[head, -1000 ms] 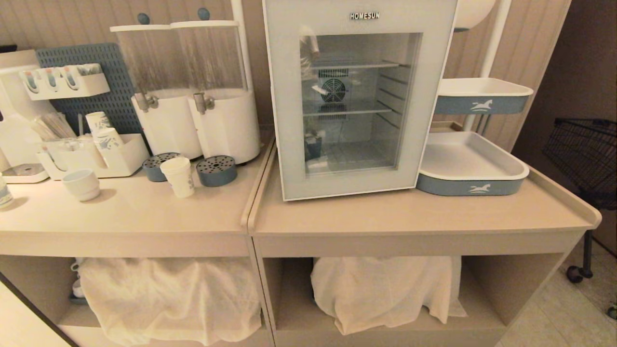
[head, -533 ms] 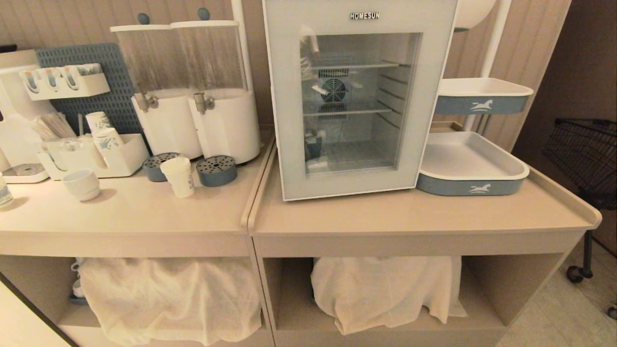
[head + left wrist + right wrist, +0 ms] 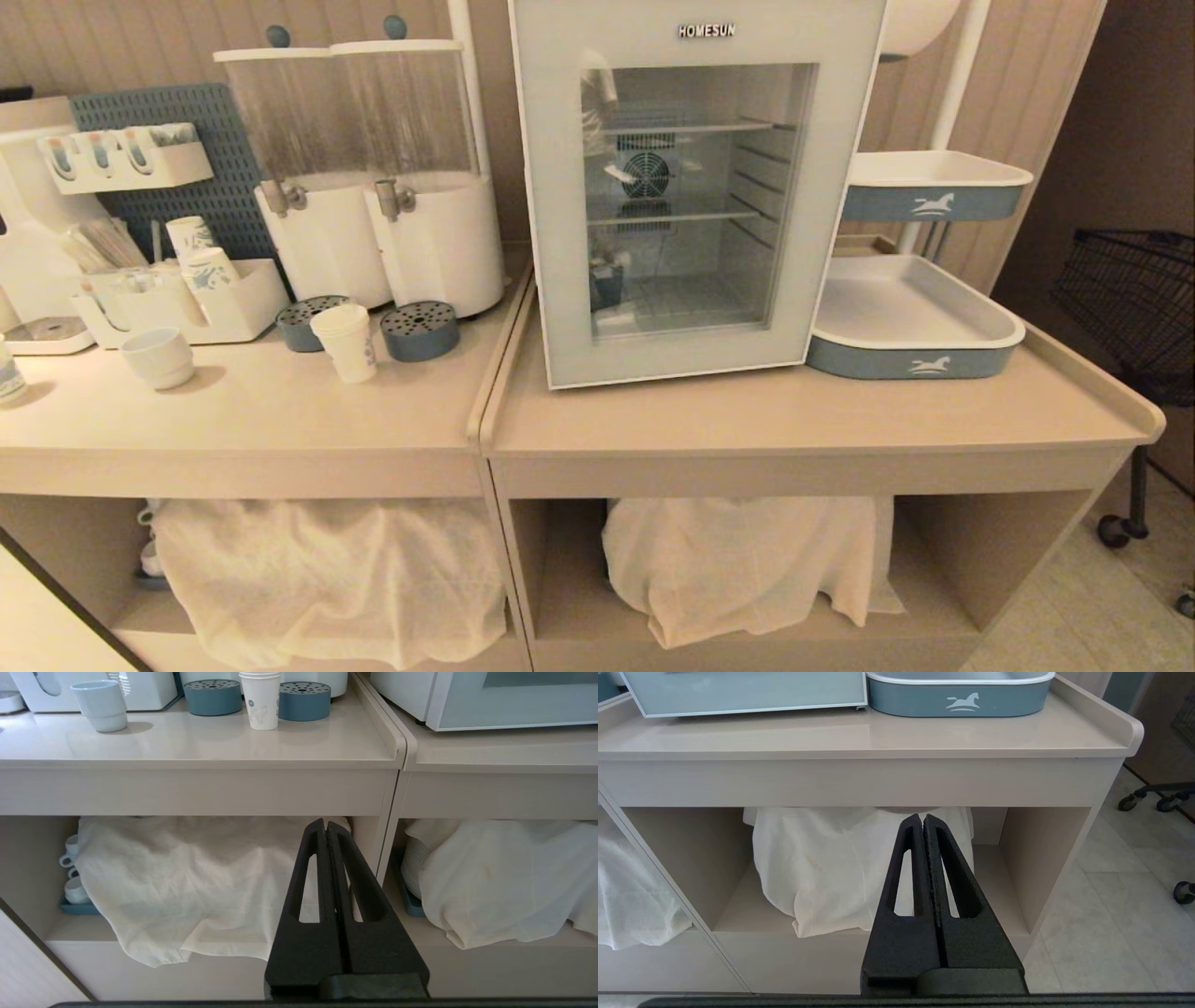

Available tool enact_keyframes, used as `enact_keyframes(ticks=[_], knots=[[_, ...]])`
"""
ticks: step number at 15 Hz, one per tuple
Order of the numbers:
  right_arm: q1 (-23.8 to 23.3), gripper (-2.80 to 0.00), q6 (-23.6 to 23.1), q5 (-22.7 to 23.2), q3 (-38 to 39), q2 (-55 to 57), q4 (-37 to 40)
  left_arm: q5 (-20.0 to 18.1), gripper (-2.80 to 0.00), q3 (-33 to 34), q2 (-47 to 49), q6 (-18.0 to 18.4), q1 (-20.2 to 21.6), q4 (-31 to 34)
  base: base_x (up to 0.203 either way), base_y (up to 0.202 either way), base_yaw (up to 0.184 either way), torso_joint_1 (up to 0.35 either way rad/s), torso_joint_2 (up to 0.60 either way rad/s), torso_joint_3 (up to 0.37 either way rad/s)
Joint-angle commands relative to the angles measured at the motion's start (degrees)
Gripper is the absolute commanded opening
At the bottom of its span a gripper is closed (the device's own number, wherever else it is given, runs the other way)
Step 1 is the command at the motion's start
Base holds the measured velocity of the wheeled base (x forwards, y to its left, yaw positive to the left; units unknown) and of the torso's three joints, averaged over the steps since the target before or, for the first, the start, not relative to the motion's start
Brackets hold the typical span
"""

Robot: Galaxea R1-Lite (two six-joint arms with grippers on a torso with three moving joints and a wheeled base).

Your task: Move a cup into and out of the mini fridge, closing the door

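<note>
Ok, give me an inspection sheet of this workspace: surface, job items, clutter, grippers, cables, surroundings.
Surface: two beige counters side by side.
Job's things: cup upright on the left counter; mini fridge on the right counter, door closed.
Clutter: two drink dispensers, mug, blue trays, cloth-covered items on the shelves below.
Grippers: left gripper and right gripper parked below counter height, jaws shut, empty.
Cables: nothing seen.
Surroundings: wire basket cart at right.

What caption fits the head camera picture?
Closed mini fridge on a beige counter, the cup waiting left by two dispensers.
</note>
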Motion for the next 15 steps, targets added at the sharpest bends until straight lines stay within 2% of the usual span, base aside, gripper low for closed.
enact_keyframes(ticks=[1,8,15], knots=[[0.00,-2.80,-0.03,0.02,0.09,-0.09,-0.01,0.02,-2.80,1.14,0.00,0.44,0.02,-0.04,0.000,0.000,0.000,0.000,0.00,0.000],[0.00,-2.80,-0.03,0.02,0.09,-0.09,-0.01,0.02,-2.80,1.14,0.00,0.54,0.02,-0.04,0.003,0.021,-0.001,0.001,0.00,0.001],[0.00,-2.80,-0.03,0.02,0.09,-0.09,-0.10,0.02,-2.80,1.14,0.00,0.45,0.02,-0.04,0.000,0.185,-0.001,0.002,0.00,0.004]])
